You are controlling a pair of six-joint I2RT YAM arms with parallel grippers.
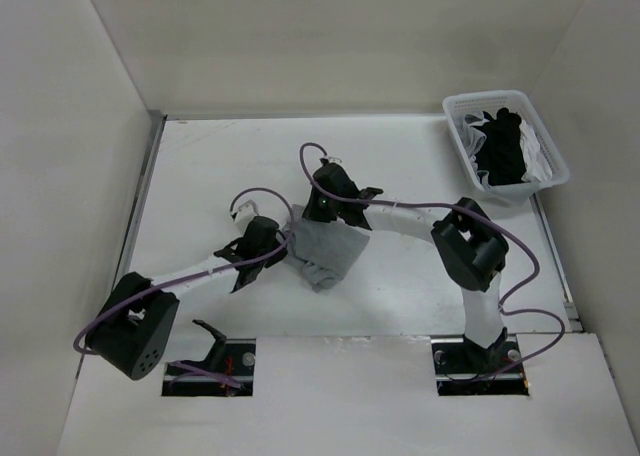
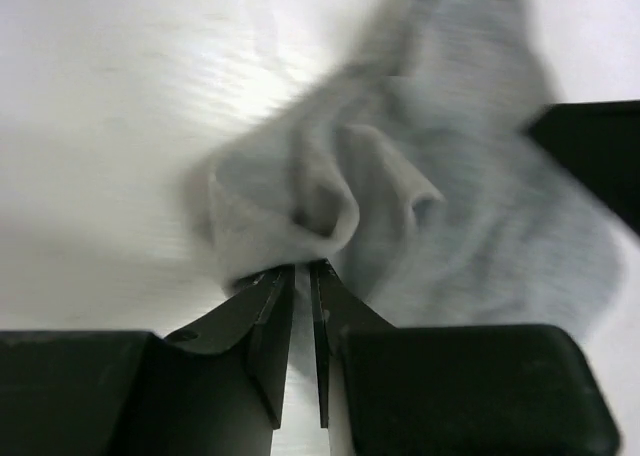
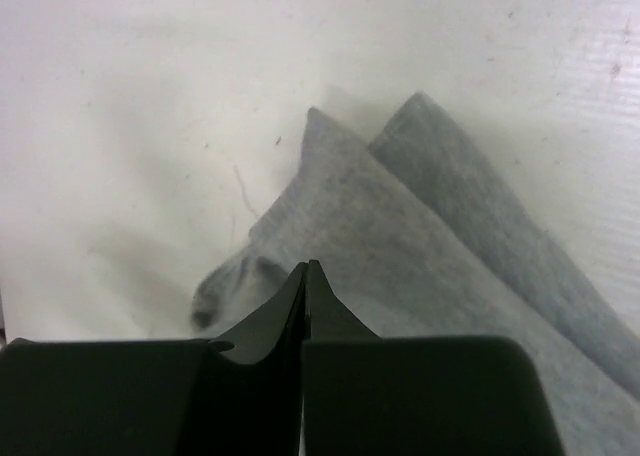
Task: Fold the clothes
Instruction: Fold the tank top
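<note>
The clothes (image 1: 325, 248) are one light-grey garment, bunched in the middle of the white table (image 1: 420, 166) between my two grippers. My left gripper (image 1: 284, 244) is at its left edge. In the left wrist view its jaws (image 2: 302, 266) stand almost together, pinching a rolled fold of the grey fabric (image 2: 450, 206). My right gripper (image 1: 318, 216) is at the garment's top edge. In the right wrist view its jaws (image 3: 307, 266) are pressed together at the edge of the cloth (image 3: 400, 246), which spreads away in two pointed layers and casts a shadow on the table.
A white slatted basket (image 1: 455, 111) stands at the back right corner with dark and white laundry (image 1: 505, 146) in it. White walls enclose the table on the left, back and right. Purple cables loop over both arms.
</note>
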